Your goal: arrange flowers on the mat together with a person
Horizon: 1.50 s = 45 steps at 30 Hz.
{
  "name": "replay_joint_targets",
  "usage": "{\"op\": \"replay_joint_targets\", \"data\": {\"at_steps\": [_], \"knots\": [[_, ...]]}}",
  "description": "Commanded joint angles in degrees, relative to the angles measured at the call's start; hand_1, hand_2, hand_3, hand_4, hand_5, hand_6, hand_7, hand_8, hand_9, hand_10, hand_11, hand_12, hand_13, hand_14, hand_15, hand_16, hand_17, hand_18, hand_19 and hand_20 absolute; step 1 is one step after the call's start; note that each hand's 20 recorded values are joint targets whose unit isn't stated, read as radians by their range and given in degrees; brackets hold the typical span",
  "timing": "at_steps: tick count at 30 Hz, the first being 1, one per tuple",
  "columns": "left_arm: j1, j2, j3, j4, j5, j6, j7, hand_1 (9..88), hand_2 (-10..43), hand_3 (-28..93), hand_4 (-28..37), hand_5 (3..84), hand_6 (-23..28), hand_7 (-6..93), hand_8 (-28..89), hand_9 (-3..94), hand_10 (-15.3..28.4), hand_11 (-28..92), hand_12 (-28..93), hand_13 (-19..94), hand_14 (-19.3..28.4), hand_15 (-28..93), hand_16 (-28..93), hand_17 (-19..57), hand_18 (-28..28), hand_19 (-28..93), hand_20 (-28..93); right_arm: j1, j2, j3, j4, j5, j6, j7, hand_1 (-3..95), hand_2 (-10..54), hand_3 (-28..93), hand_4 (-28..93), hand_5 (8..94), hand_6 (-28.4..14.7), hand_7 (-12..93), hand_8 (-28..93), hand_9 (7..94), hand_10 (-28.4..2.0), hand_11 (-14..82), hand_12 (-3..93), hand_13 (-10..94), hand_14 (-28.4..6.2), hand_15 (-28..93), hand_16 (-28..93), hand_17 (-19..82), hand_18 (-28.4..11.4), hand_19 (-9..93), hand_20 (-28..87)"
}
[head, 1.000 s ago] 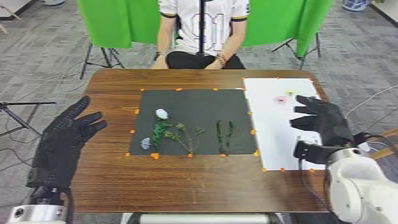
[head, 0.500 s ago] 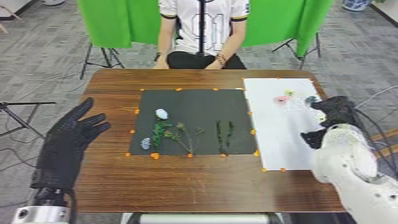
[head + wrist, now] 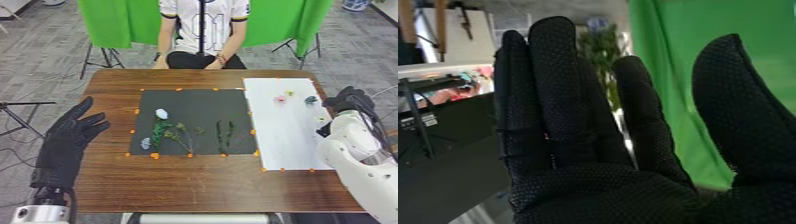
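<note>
At the left of the frame, the left hand [image 3: 69,135] hangs over the left edge of the brown counter [image 3: 178,190], its fingers straight and spread a little. Left of centre lies the dark mat [image 3: 191,102], with dabs of orange tape around its edges. On its lower left part is a blue-grey flower [image 3: 146,143], just beside a leafy green stem [image 3: 158,134]; at that stem's upper end sits a white flower [image 3: 162,114]. Next comes a thin, branching sprig [image 3: 187,142], then two long green leaves [image 3: 220,137] side by side near the mat's lower right corner. Right of the mat, a white sheet [image 3: 280,135] carries a pink flower [image 3: 281,99] in its upper part, with a yellow-green one [image 3: 290,93] just above and a dark teal one [image 3: 310,100] farther right. Below the teal one is a small pale flower [image 3: 322,120]. At the right of the frame, the right hand [image 3: 349,100] is beside the sheet; in the right wrist view its fingers [image 3: 558,100] stand straight, mostly pressed together, the thumb well apart.
</note>
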Motion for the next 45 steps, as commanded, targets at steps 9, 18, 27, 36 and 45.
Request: {"op": "replay_joint_targets", "data": {"at_steps": [9,18,27,36,45], "knots": [[-0.4,-0.09,-0.42,0.13,0.00,-0.40,-1.13,21.4,2.9,79,-28.3,31.8,5.4,15.4,-11,33.6,19.1,25,10,23,26.2,51,-9,-10.9,22.1,46,12,1.6,0.8,-4.0,4.4,1.5,-8.4,-2.3,38.2,-7.1,73,-22,51.7,-2.3,12,-11,51.1,-20.3,13.2,12.7,62,-16.8,56,6,38,-23.0,88,-18],[-0.7,-0.08,-0.27,0.33,-0.07,-0.60,-1.12,21.4,2.9,79,-28.3,31.8,5.4,15.4,-11,33.6,19.1,25,10,23,26.3,51,-9,-10.9,22.1,46,12,3.1,0.6,-7.1,6.0,1.4,-9.6,-4.3,41.1,-9.2,74,-23,52.7,0.1,14,-11,53.3,-18.2,13.0,13.0,63,-15.3,54,7,39,-21.7,87,-18],[-0.9,-0.09,0.04,0.45,-0.19,-0.43,-0.47,21.4,2.9,79,-28.3,31.8,5.4,15.3,-11,33.6,19.1,25,10,23,26.3,51,-9,-10.9,22.0,46,11,4.8,1.2,-12.1,8.1,-4.2,-3.4,-4.9,58.3,-9.5,62,-28,77.9,2.5,15,-1,83.3,-9.7,8.8,24.6,78,-6.4,44,20,47,-15.9,86,-18],[0.1,-1.21,-0.73,0.95,-0.20,0.18,-0.04,21.1,2.8,79,-28.3,31.7,5.3,15.5,-11,33.6,19.0,25,10,23,26.2,51,-9,-10.9,22.1,46,11,2.0,1.0,-9.5,4.0,-7.1,2.3,-5.6,63.9,-9.5,59,-28,85.2,3.0,17,2,93.5,-6.6,9.9,33.1,84,-2.6,43,27,51,-12.4,88,-21],[4.5,-1.91,-4.18,-0.10,-1.88,1.86,2.95,20.3,2.2,78,-28.3,31.6,5.3,15.4,-11,33.4,18.9,25,10,23,26.3,51,-9,-11.0,22.3,46,12,3.4,-0.3,-11.6,-11.3,-6.3,7.2,-13.1,63.2,-9.5,62,-28,85.2,2.5,17,3,93.7,-6.0,10.6,34.7,84,-2.4,45,28,49,-13.8,91,-19]]}}
